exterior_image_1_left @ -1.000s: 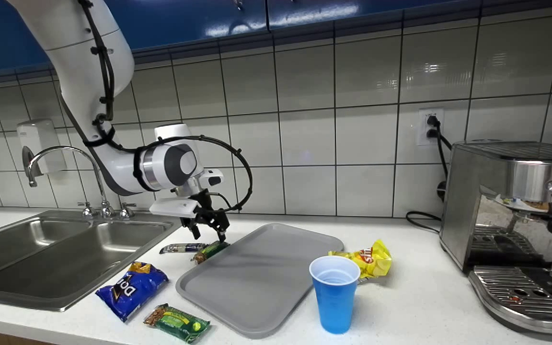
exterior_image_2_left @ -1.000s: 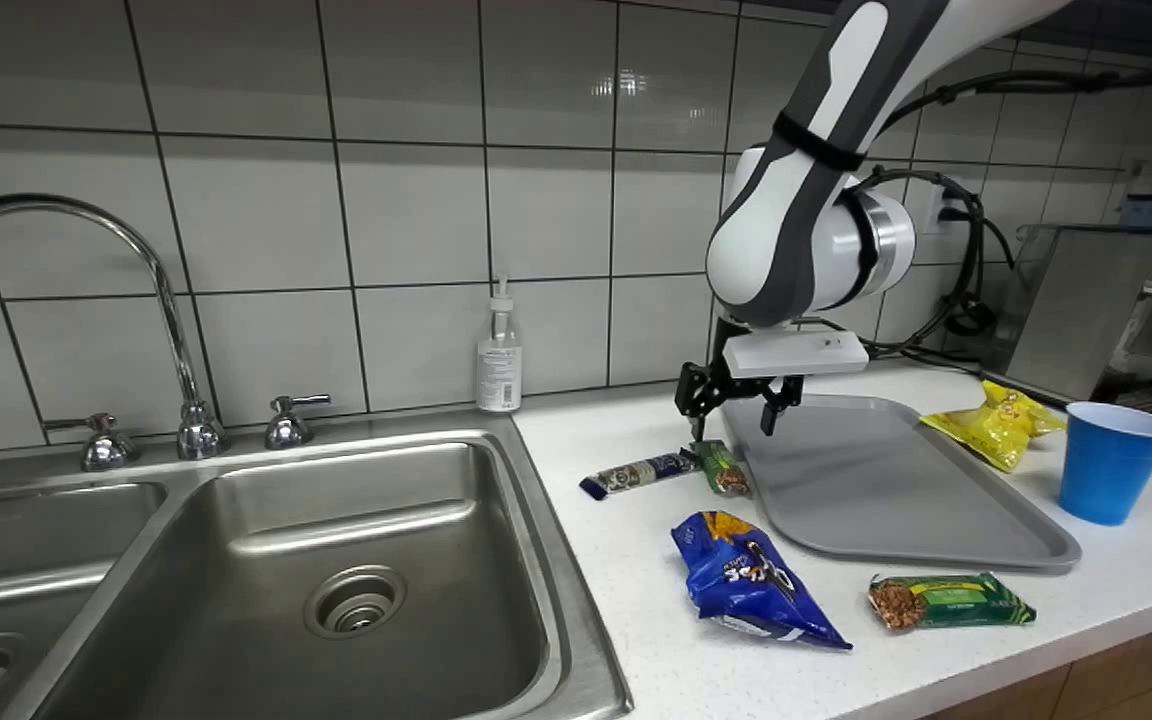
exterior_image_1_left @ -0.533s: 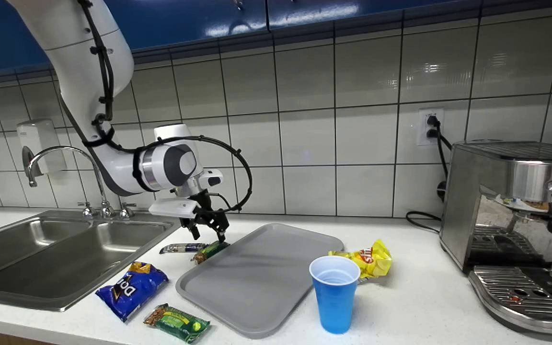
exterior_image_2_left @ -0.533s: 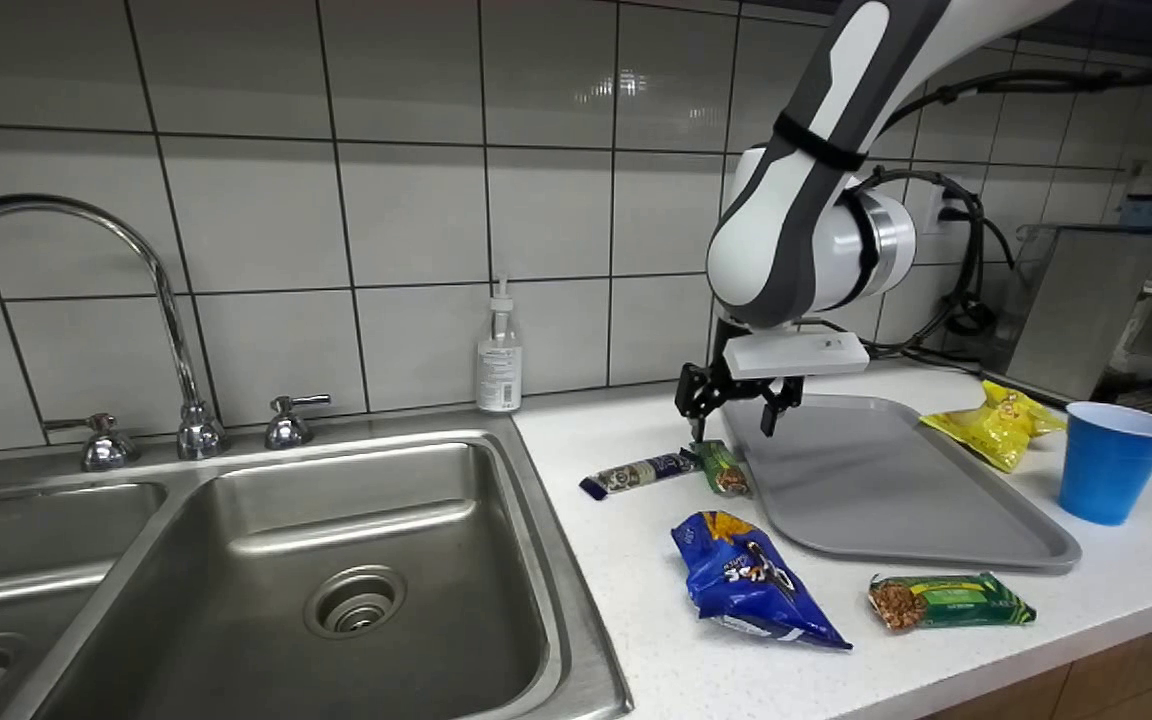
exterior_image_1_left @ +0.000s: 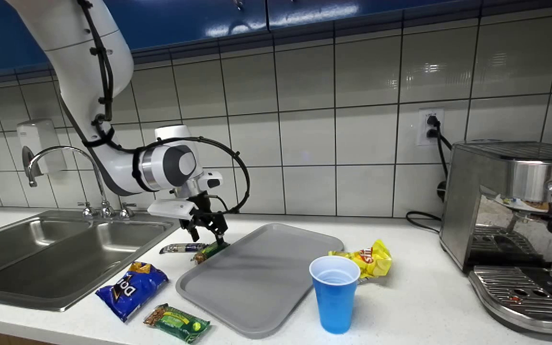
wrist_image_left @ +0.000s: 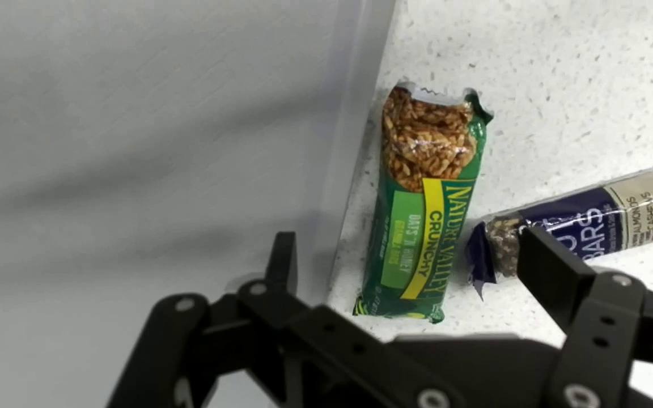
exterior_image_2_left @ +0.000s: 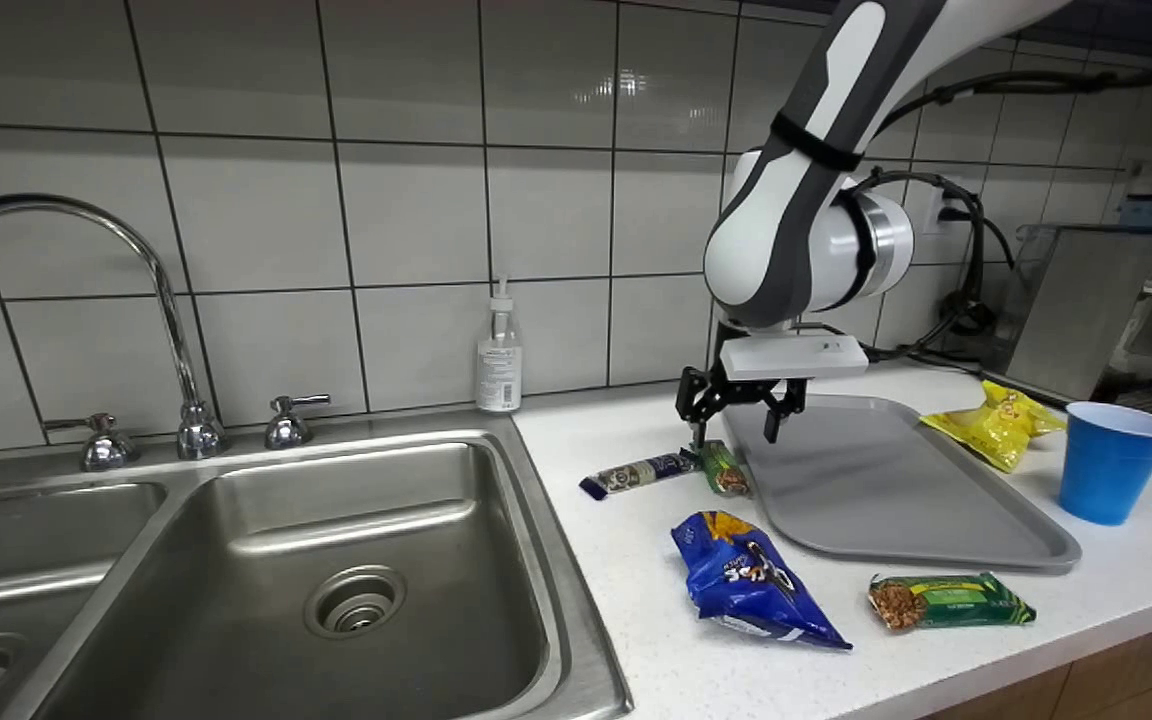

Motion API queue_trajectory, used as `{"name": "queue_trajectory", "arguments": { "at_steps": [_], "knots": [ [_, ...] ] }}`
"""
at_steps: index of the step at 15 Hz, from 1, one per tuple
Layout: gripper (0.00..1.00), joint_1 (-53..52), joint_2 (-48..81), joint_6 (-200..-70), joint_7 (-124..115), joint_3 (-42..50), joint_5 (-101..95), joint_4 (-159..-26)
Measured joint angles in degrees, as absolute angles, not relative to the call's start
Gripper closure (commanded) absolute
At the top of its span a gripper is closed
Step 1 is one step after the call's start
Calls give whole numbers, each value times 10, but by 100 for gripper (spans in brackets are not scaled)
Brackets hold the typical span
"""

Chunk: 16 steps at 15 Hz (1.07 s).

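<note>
Desk (exterior_image_1_left: 419,287), white, speckled: held a let-in steel sink (exterior_image_2_left: 558,560) of two basins, a drain (exterior_image_2_left: 356,600) showing in one. Tray (exterior_image_2_left: 916,490), grey, shallow-rimmed: lay flat on the desk; soft shadows fell across it in the wrist view. Hand (exterior_image_2_left: 735,434), black, two-fingered: stood spread wide above the granola bar (wrist_image_left: 428,215), gripping nothing; in the wrist view it overlapped the tray on one side and the tip of the nut bar (wrist_image_left: 641,209) on the other, contact not to be told. Blue bag (exterior_image_2_left: 746,580) and yellow bag (exterior_image_2_left: 996,425), snacks: lay well apart, the tray between them; both looked plump and sealed, contents hidden. Cup (exterior_image_2_left: 1108,475), blue, white-lined: stood upright near the yellow bag; its contents, if any, could not be made out. Granola bar, green wrapper: lay flat along the tray's edge, just beside it, a thin strip of desk between. Judged light and stiff, slick in its film, apt to crumble under a hard squeeze; best hold, across the narrow width at mid-length, clear of the crimped ends, the tray leaving scant room on that flank. Nut bar, slimmer, dark blue label: lay with one end just beside the granola bar.
</note>
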<state>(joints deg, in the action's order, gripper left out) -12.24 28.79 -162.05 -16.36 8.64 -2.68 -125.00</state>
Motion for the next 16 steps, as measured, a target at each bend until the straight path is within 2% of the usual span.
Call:
{"name": "queue_trajectory", "arguments": {
  "at_steps": [16],
  "knots": [
    [0,-183,287,-1505,-407,78,4,-1210]
  ]
}}
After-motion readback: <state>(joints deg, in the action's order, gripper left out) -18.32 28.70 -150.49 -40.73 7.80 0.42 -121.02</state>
